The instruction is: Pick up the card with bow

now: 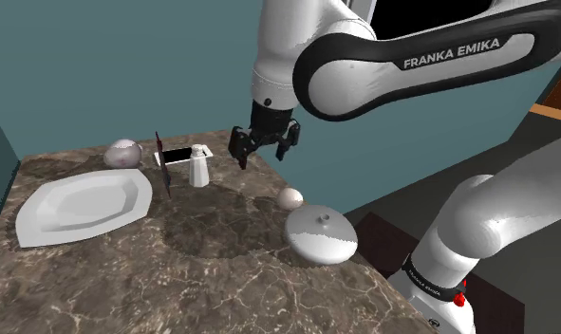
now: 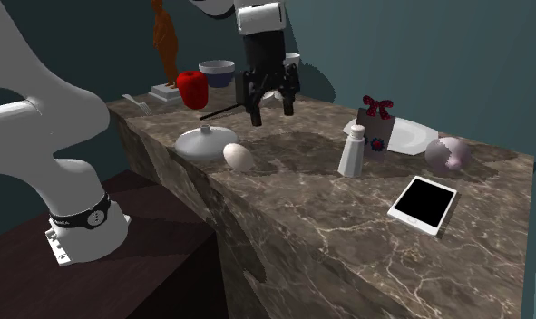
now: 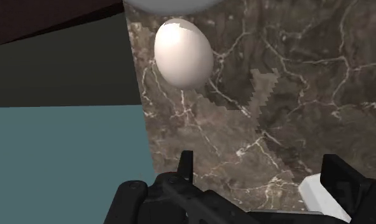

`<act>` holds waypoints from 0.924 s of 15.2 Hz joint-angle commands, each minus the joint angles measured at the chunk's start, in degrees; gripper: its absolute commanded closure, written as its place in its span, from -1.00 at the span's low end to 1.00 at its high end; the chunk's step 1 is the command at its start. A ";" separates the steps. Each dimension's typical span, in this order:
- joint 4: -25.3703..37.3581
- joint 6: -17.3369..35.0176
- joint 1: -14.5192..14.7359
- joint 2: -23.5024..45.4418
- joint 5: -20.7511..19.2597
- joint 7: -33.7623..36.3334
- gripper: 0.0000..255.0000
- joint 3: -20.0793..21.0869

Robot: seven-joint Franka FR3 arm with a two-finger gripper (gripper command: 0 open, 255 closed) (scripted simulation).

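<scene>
Your pincer [image 1: 263, 149] hung with fingers apart, holding nothing, near the egg [image 3: 183, 51]. The card [image 2: 376, 133] stood up beyond the shaker [image 2: 353, 152], so its top looked easy to pinch.

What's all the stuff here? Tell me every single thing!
Counter: one, brown marbled, under everything.
Card with bow: one, dark grey with dark-red bow, mid-counter.
Shaker: one, white, beside the card.
Plate: one, white, next to the card.
Ball: one, pale, beside the plate.
Tablet: one, white with black screen, lying flat.
Domed lid: one, white, near the counter's edge.
Egg: one, off-white, beside the lid.
Figurine: one, brown, by the wall.
Bowl: one, pale, near the figurine.
Red fruit: one, red, beside the bowl.
Arm: one, white, over the counter.
End effector: one, black, open, above the counter.
</scene>
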 commanded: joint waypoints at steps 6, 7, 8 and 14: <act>10.04 6.31 -8.54 14.76 -16.08 20.54 -1.00 15.28; 12.02 6.22 -9.83 17.77 -20.08 24.34 -1.00 17.69; 14.17 5.69 -10.78 21.21 -24.68 28.43 -1.00 19.95; 29.92 -4.40 -0.90 43.46 -51.91 48.69 -1.00 20.20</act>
